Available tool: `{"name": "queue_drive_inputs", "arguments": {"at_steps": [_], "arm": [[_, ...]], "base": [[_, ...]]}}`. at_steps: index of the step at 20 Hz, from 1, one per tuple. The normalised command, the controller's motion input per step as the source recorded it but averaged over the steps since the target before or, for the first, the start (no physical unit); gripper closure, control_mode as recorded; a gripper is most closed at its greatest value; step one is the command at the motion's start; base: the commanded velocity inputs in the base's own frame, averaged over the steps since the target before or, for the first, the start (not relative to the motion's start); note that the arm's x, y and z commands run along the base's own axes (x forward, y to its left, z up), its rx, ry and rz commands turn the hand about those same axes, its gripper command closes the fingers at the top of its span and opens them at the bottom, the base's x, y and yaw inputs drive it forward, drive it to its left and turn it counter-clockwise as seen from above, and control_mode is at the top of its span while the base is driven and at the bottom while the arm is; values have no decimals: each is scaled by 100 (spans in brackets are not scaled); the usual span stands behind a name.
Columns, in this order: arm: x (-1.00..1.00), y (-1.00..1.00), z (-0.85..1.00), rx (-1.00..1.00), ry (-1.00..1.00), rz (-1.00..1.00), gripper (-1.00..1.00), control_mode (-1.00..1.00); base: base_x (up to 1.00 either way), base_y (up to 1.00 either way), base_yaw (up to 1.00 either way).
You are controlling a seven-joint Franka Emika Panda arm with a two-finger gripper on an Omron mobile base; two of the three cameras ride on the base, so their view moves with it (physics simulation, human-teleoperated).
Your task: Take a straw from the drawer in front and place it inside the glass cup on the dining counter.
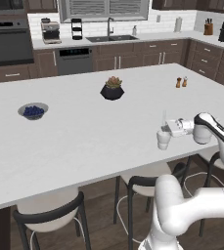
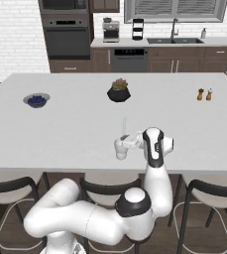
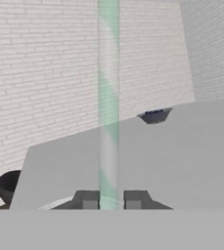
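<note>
My gripper (image 1: 167,128) (image 2: 124,140) reaches sideways over the near edge of the white dining counter (image 1: 84,146) (image 2: 60,134), slightly open around the straw. The straw (image 1: 164,116) (image 2: 124,123) (image 3: 108,97) is thin, pale whitish-green and upright, rising from between the fingertips (image 3: 89,199). The small glass cup (image 1: 163,140) (image 2: 120,151) stands on the counter right under the hand. The straw's lower end is hidden by the hand, so I cannot tell whether it reaches into the cup. The drawer is out of view.
On the counter are a grey bowl of blue berries (image 1: 33,111) (image 2: 37,100) (image 3: 154,115), a dark potted plant (image 1: 112,89) (image 2: 119,91), and two small shakers (image 1: 181,82) (image 2: 204,94). Black stools (image 1: 50,210) (image 2: 206,191) stand under the near edge.
</note>
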Motion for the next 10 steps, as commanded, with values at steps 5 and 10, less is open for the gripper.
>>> {"name": "queue_drive_inputs", "arguments": {"at_steps": [5,10], "arm": [[9,-1,-21,1,-1,0,100,-100],[-5,-2,-6,0,-4,0,-100,-100]], "base": [[0,0,0],[0,0,0]]}}
